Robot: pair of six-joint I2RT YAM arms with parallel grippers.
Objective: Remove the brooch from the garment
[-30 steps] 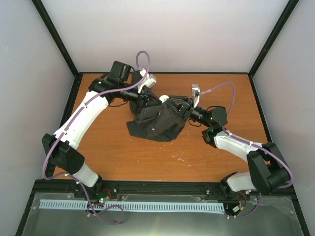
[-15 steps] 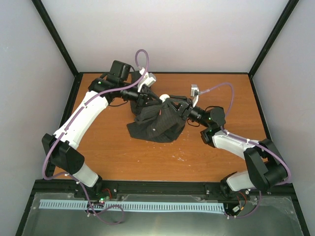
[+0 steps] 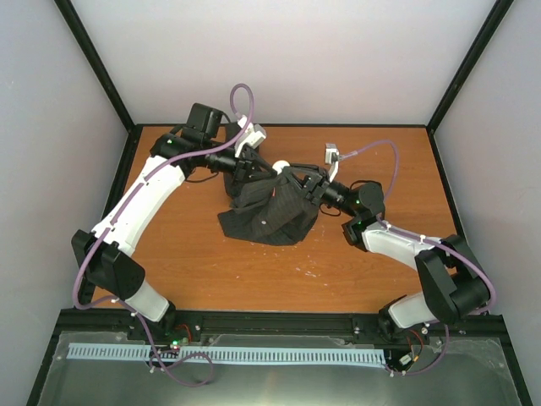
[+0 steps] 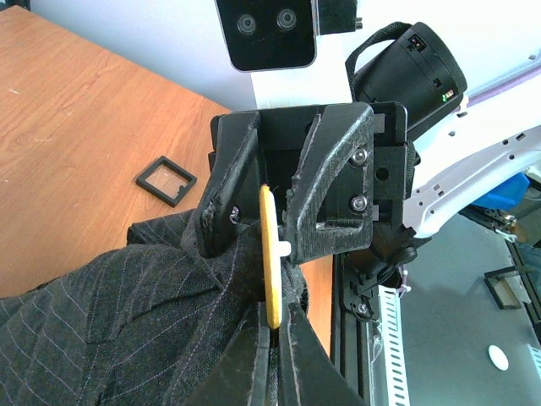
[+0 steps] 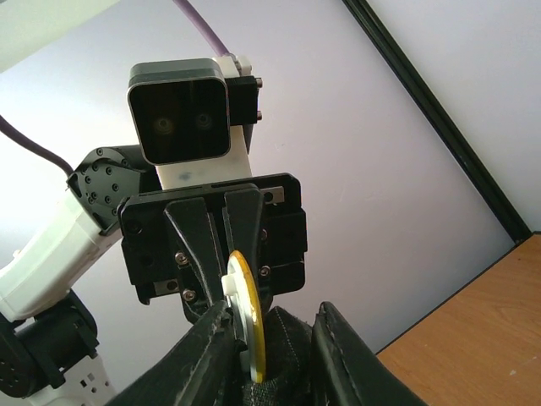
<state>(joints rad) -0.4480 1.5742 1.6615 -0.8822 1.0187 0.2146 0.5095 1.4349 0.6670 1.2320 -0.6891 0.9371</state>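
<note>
Brooch: yellow disc seen edge-on, on the raised garment near the worktop's far edge.
Left gripper: pinches the disc.
Right gripper: jaws apart, bracing fabric, likely for separation.

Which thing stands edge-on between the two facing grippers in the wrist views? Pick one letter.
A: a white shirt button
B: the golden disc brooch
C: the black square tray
B: the brooch shows as a thin golden disc on edge above the dark garment, while the black square tray lies apart on the table.
</note>
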